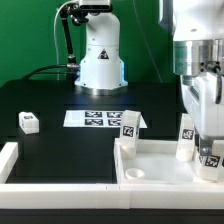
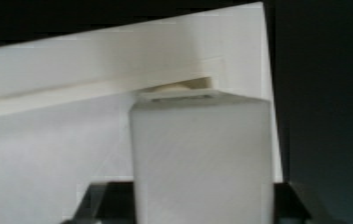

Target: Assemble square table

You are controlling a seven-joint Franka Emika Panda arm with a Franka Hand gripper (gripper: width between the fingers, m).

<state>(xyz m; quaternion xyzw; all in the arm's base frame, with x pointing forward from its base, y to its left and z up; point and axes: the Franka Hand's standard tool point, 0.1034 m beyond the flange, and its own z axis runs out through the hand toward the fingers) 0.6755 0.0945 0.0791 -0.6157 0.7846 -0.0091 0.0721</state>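
The claw point(image 1: 206, 140) hangs over the top point(image 1: 160, 162) at the exterior view's right, and it seems to be pinching the held leg point(image 1: 209, 157) upright, though its tips are blurred there. In the wrist view that leg point(image 2: 199, 140) fills the gap between the two dark fingers point(image 2: 102, 203), pressed on both sides, with its far end close against the inner wall of the top point(image 2: 84, 70); I cannot tell whether it touches the floor. The top lies flat on the black bench point(image 1: 50, 140), rim up, a round socket point(image 1: 135, 176) showing at its near corner. The corner leg point(image 1: 128, 127) stands upright at the top's far corner on the exterior view's left. The third leg point(image 1: 186, 138) stands upright just beside the held one. The loose leg point(image 1: 28, 122) lies well apart, on the bench at the exterior view's left. The marker board point(image 1: 98, 118) lies flat between that leg and the top, before the arm's base point(image 1: 100, 55). The low wall point(image 1: 60, 190) runs along the near edge
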